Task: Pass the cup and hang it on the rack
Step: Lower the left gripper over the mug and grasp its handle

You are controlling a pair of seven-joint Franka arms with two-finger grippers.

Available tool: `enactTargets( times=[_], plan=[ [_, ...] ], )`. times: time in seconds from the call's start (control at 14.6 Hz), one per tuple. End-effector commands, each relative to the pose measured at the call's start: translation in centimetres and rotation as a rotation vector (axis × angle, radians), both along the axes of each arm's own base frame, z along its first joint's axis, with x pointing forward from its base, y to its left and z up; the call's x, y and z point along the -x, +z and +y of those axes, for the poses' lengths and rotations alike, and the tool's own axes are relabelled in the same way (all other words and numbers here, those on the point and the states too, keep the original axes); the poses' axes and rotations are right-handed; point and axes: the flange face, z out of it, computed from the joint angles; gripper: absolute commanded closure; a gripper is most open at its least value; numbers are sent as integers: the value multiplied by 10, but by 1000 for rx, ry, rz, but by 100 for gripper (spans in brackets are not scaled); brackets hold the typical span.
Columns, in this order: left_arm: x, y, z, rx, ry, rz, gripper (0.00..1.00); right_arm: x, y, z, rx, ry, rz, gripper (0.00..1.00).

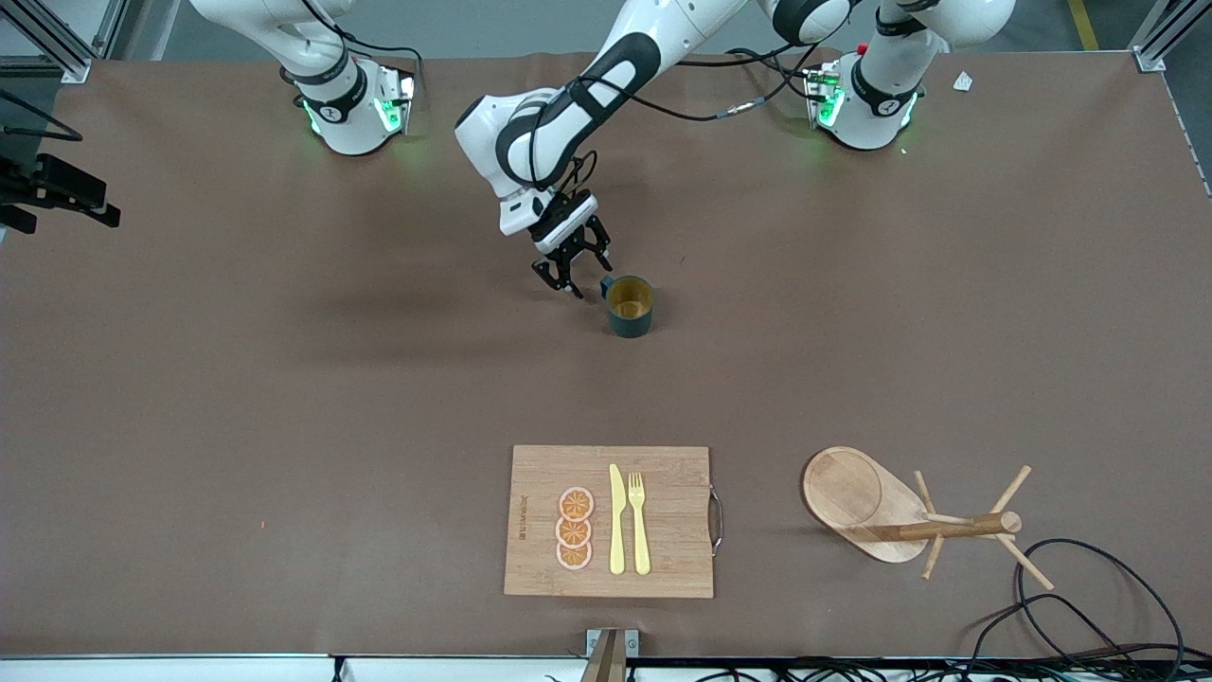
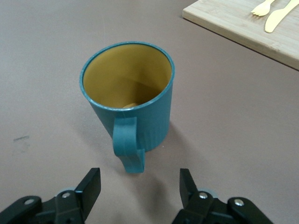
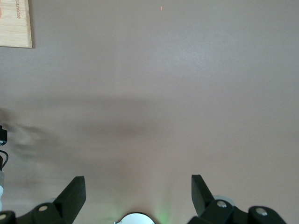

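Now my left gripper [image 1: 572, 276] sits low beside the cup's [image 1: 630, 306] handle [image 2: 127, 144], fingers [image 2: 88, 186] apart, gripping nothing. My right gripper [image 3: 138, 189] waits, spread wide. Upright mid-surface [image 1: 284, 379], the cup stands well apart from the rack [image 1: 909, 516].

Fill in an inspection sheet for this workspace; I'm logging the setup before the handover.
Surface: brown table, bare between items.
Job's things: cup upright; rack standing upright.
Clutter: cutting board with knife, fork, orange slices.
Grippers: left gripper open beside the cup's handle, not touching; right gripper open, waiting.
Cables: black loops beside the rack.
Surroundings: metal frames and floor beyond the table.
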Motion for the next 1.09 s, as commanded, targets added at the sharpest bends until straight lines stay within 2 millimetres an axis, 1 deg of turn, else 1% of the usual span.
enactTargets(
  times=[0.0, 0.27, 0.41, 0.96, 1.03],
  plan=[
    [-2, 0, -5, 3, -6, -39, 27, 8, 3, 0, 9, 14, -11, 0],
    [-1, -2, -3, -7, -3, -38, 29, 8, 2, 2, 9, 17, -8, 0],
    [-1, -2, -3, -8, -3, -38, 32, 8, 1, 1, 9, 14, -2, 0],
    [-4, -5, 1, -21, 5, -37, 33, 9, -1, 0, 6, 11, 7, 0],
    [-4, -5, 1, -22, 5, -38, 34, 9, -1, 1, 6, 13, 7, 0]
  ],
)
